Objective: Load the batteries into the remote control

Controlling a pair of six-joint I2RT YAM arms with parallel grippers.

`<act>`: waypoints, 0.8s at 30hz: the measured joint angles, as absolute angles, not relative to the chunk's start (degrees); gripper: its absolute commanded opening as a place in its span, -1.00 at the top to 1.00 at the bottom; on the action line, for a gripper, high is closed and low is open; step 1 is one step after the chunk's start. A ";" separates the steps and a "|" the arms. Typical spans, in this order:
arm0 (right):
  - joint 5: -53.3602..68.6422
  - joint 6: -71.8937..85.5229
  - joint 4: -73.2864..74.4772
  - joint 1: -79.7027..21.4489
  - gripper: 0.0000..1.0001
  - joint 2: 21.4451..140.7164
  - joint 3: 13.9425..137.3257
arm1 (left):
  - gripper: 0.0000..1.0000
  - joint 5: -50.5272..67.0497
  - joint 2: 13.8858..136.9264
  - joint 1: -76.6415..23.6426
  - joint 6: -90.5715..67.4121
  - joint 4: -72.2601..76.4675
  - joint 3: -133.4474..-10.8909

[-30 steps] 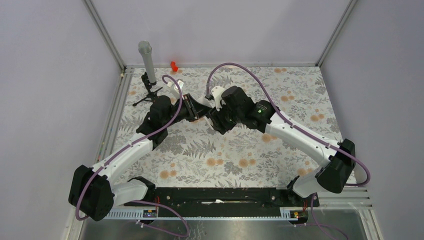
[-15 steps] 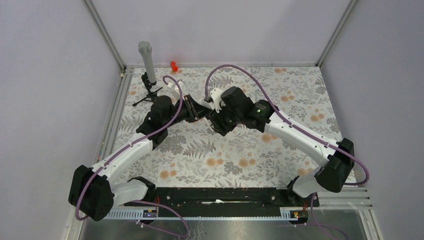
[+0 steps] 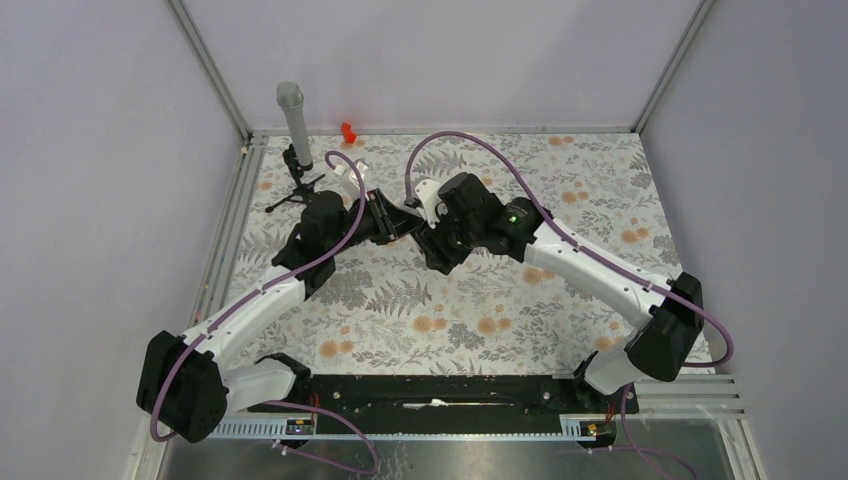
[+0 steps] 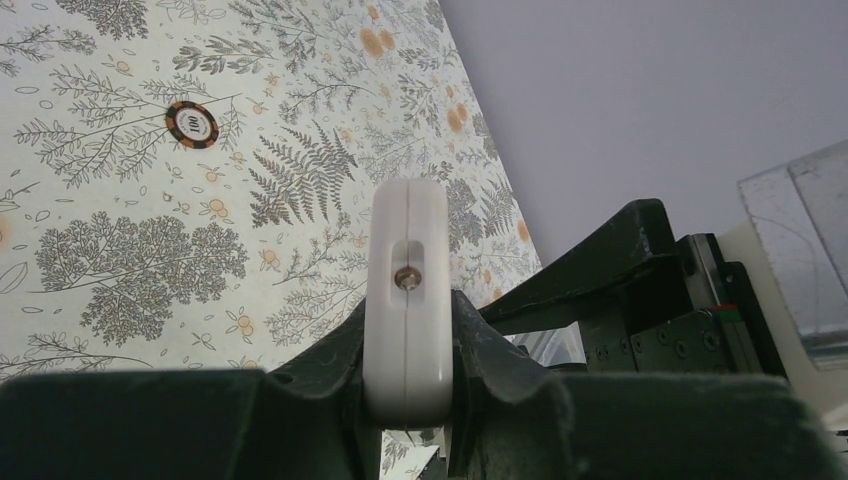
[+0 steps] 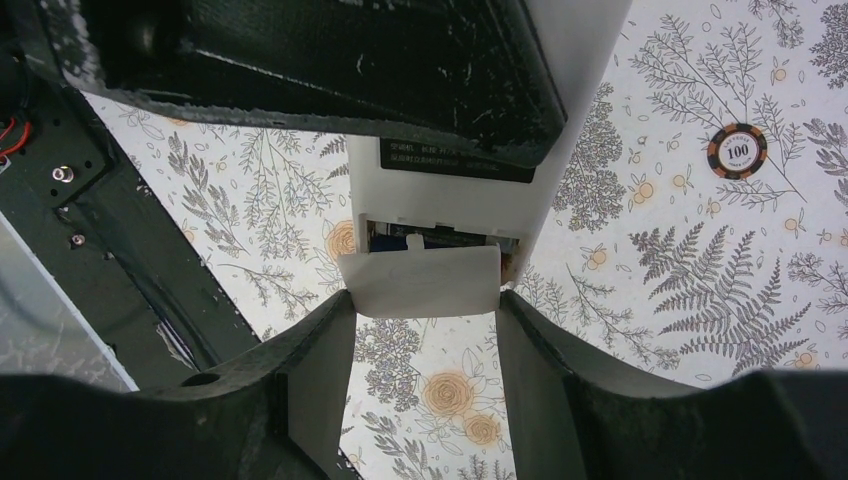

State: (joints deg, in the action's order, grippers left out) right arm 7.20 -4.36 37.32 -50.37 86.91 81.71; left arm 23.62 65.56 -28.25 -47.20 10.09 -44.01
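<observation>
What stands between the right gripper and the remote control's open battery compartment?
Only the white cover piece. It is held in the right gripper and sits at the open end of the battery compartment of the remote control. Nothing else visible lies between them.

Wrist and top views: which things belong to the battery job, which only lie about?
Job: remote control, in the left pincer; white cover, in the right pincer.
Lying about: poker chip; grey tube on a tripod; small red piece.

White-and-black left arm (image 3: 252, 304), matching right arm (image 3: 590, 268), looping purple cables (image 3: 455, 134), green light (image 3: 513, 213), matte black fingers (image 5: 312, 372)
</observation>
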 measured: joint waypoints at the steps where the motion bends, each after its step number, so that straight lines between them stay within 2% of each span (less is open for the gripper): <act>1: 7.20 -4.49 37.56 -50.37 -0.03 87.09 81.93 | 1.00 23.62 65.54 -28.25 -47.16 10.13 -44.01; 24: 6.61 -3.53 38.59 -50.37 -0.04 88.33 84.23 | 1.00 23.31 64.10 -28.23 -45.25 11.40 -43.46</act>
